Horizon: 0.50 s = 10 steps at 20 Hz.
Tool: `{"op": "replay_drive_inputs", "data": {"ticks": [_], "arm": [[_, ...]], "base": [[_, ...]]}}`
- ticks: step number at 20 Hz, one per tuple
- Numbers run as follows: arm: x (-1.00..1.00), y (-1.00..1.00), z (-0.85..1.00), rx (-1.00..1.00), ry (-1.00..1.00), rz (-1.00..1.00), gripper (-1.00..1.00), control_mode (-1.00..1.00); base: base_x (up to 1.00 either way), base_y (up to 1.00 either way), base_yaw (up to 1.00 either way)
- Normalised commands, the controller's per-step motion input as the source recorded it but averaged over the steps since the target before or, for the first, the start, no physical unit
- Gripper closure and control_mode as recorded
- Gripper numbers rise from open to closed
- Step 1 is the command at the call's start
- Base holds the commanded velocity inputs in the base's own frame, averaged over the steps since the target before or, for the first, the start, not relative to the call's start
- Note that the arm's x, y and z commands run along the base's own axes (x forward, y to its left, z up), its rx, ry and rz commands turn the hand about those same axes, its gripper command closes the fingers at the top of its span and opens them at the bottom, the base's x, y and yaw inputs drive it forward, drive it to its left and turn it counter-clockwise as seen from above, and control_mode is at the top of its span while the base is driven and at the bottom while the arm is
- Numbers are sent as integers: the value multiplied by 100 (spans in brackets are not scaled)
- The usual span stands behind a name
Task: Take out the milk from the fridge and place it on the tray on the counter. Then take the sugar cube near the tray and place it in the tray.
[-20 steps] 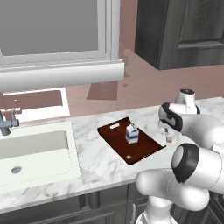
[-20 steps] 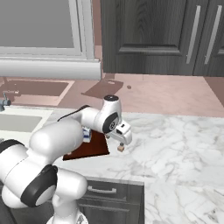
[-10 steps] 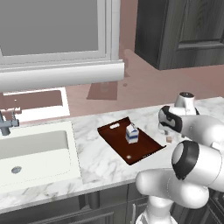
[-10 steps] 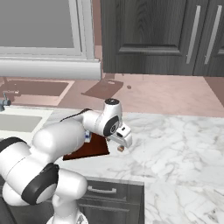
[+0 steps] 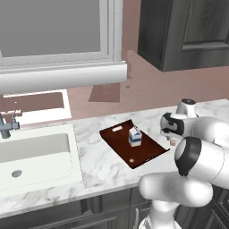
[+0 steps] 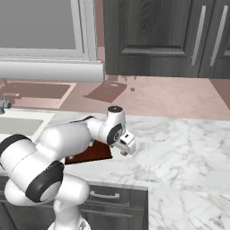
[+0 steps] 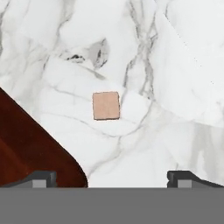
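Observation:
The small white milk [image 5: 134, 136] carton with a blue band stands upright in the dark reddish-brown tray [image 5: 148, 152] on the marble counter [image 5: 103, 165]. A tan sugar cube [image 7: 106, 105] lies on the counter [image 7: 166, 65] just off the tray's corner [image 7: 30, 148]. My gripper [image 7: 111, 179] hangs open straight above the cube, with a fingertip [image 7: 41, 178] on each side and nothing between them. From the base, the gripper [image 6: 124, 149] points down at the sugar cube [image 5: 172, 142] to the right of the tray [image 6: 90, 155]. The fridge is out of view.
A white sink basin [image 5: 31, 154] with a grey tap [image 5: 5, 127] lies left of the tray. Dark wood cabinets [image 6: 161, 38] stand behind the counter [image 6: 179, 148], which runs on to the right. A window sill [image 5: 62, 78] overhangs the back.
The hand has come down a little toward the counter over the sugar cube. The milk and the tray have stayed put.

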Motion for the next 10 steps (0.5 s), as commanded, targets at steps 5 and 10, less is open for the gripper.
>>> {"op": "replay_drive_inputs", "data": {"ticks": [5, 10], "arm": [[14, -7, -6, 0, 0, 0, -100, -100], [13, -15, -7, 0, 0, 0, -100, -100]], "base": [[0, 0, 0], [0, 0, 0]]}}
